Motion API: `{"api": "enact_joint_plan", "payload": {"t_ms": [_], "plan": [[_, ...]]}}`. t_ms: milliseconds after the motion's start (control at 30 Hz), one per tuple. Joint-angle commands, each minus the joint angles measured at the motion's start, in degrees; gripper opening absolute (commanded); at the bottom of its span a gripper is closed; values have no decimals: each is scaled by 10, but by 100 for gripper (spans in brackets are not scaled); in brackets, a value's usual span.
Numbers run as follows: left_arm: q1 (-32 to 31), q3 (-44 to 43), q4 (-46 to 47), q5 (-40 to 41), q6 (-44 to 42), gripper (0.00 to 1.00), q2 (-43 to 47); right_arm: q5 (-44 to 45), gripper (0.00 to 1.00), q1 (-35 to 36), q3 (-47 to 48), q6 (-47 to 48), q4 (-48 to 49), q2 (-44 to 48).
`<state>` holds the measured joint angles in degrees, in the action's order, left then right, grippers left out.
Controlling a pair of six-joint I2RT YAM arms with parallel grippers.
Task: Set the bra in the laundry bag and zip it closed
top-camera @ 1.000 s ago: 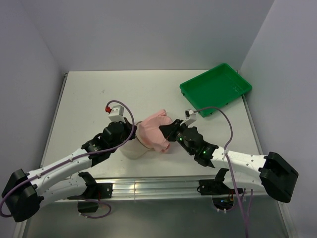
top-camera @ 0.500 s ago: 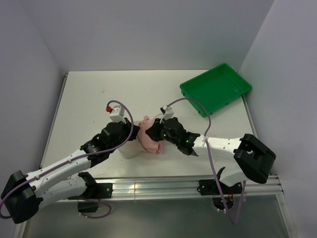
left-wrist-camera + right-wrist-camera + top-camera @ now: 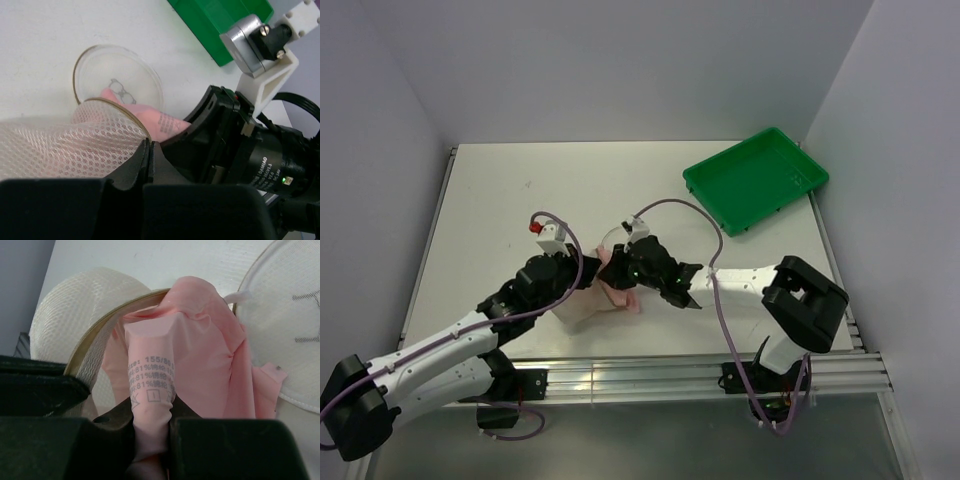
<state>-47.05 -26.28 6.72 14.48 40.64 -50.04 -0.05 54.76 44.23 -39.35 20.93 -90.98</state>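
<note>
Near the table's middle, the left gripper pinches the laundry bag at its rim. The right gripper clamps the bra, which is partly inside. Risk: fabric overhanging the rim may obstruct closure.

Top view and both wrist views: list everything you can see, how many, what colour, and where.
bra: one, pale pink, partly pushed into the bag's mouth, near the table's middle
laundry bag: one, cream mesh, open around the bra, its marked half flat on the table
tray: one, green, far right corner
table: one, white, under everything
cables: two, purple, looping off the wrists
arms: two, white and black, reaching in from the near edge
left fingers: black, shut on the laundry bag's rim
right fingers: black, shut on the bra
</note>
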Motion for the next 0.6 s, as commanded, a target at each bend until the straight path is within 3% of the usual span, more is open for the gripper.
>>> {"api": "enact_joint_plan", "payload": {"t_ms": [0, 333, 567], "plan": [[6, 4, 52, 17, -21, 0, 17, 22, 0, 10, -15, -7, 26, 43], [8, -79, 159, -81, -27, 0, -105, 73, 0, 10, -70, 12, -63, 222], [6, -9, 183, -84, -6, 0, -61, 88, 0, 9, -69, 9, -36, 178]]}}
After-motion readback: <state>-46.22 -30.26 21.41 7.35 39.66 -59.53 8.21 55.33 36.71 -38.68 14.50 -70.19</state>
